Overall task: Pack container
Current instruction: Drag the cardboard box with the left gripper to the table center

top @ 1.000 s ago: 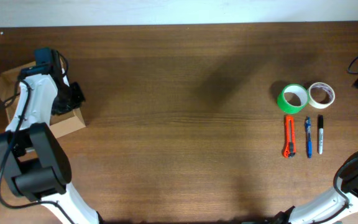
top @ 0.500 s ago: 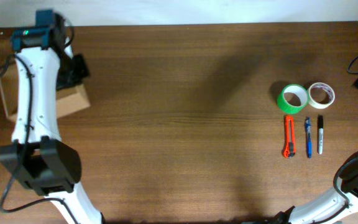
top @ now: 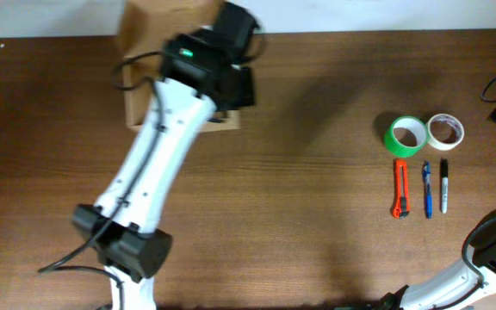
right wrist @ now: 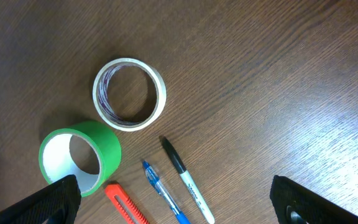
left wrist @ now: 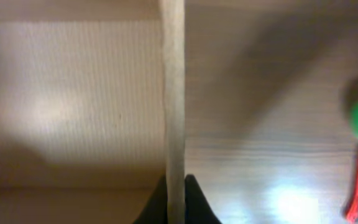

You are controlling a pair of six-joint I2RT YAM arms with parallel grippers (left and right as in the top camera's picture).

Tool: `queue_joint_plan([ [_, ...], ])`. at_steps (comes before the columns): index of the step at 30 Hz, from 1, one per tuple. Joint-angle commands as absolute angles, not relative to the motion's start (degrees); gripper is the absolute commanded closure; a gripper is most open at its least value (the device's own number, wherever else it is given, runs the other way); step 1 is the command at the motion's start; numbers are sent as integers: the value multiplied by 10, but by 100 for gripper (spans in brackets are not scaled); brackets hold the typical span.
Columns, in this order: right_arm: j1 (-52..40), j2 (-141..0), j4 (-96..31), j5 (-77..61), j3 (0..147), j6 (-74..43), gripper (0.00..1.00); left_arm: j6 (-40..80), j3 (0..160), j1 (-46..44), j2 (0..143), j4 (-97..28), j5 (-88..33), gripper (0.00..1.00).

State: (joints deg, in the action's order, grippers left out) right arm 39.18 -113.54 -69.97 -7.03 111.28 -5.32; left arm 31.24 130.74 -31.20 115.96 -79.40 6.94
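Observation:
The tan cardboard container (top: 139, 93) is at the back of the table, left of centre, blurred and partly hidden under my left arm. My left gripper (top: 233, 86) is shut on the container's wall. In the left wrist view, the two black fingertips (left wrist: 175, 200) pinch the thin wall edge (left wrist: 173, 93), with the box's inside to the left. My right gripper (right wrist: 179, 208) is open and empty above the tools at the right. It touches nothing.
At the right lie a green tape roll (top: 406, 135) (right wrist: 79, 158), a whitish tape roll (top: 445, 131) (right wrist: 129, 93), an orange box cutter (top: 400, 187) (right wrist: 126, 210), a blue pen (top: 427, 189) (right wrist: 163, 190) and a black marker (top: 443, 185) (right wrist: 185, 177). The table's back edge runs just behind the container.
My left arm has swung the container from the far left edge rightward along the back of the table, still gripping its wall. The tools and the right arm have not moved.

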Motion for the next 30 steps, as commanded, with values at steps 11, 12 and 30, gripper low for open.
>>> queue_joint_plan([
  [11, 390, -1139, -698, -75, 1120, -48, 1, 376, 1314, -403, 1340, -742, 81, 98],
  [12, 390, -1139, -698, -75, 1120, -48, 1, 376, 1314, -403, 1347, -743, 77, 98],
  [30, 390, -1139, -698, -75, 1120, -48, 1, 409, 1314, -404, 1360, -711, 80, 92],
])
